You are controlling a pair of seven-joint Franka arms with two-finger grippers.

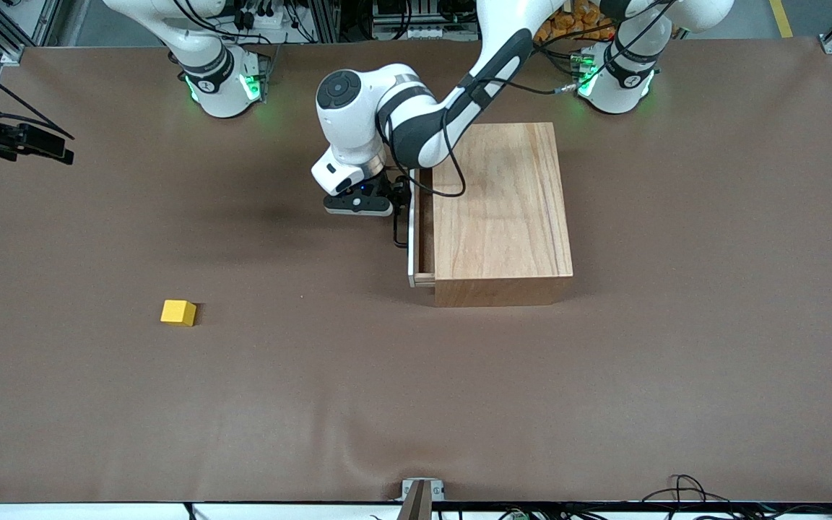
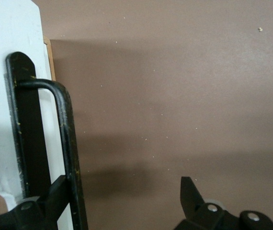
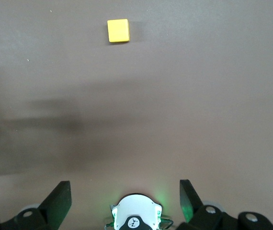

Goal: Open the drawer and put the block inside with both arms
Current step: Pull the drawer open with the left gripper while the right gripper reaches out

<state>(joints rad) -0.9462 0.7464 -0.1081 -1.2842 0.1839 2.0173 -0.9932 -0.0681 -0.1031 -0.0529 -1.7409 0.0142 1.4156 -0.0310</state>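
We see the right hand (image 3: 124,196), fingers spread wide, up over the bench (image 1: 416,404) with the yellow block (image 1: 178,312) lying apart toward its end. The left hand (image 2: 127,196), fingers apart, has one finger against the slightly open drawer (image 1: 413,238)'s black handle (image 2: 64,143).

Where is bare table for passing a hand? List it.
Bare cloth runs between the block and the drawer, and along the camera edge below the wooden box. Crowded: the drawer front, where the left gripper sits at the handle.
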